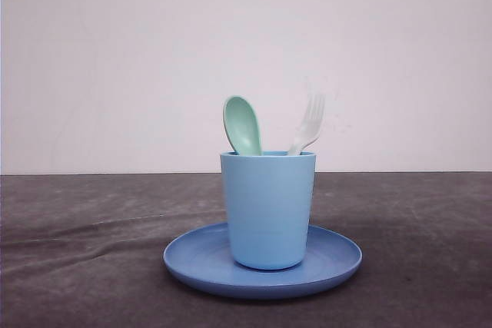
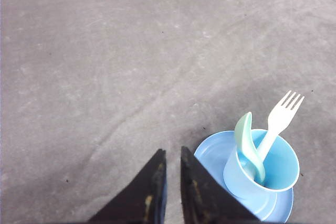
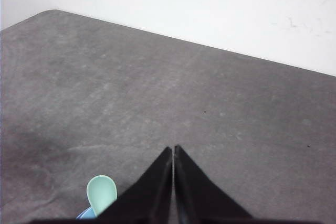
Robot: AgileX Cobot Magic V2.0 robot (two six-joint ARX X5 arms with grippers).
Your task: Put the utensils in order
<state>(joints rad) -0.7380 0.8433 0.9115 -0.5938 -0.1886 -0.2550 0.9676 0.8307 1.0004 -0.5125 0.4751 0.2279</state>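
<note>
On a grey counter (image 1: pixel 77 251), a light blue plastic cup (image 1: pixel 268 209) stands on a round blue plate (image 1: pixel 192 263), holding a pale mint-green plastic spoon (image 1: pixel 242 124) and white plastic fork (image 1: pixel 309 124) upright. Left gripper (image 2: pixel 172 153) and right gripper (image 3: pixel 173 149) are empty, fingers nearly together.

Spoon (image 1: pixel 242 124), fork (image 1: pixel 309 124) handles hidden inside cup (image 1: pixel 268 209).
</note>
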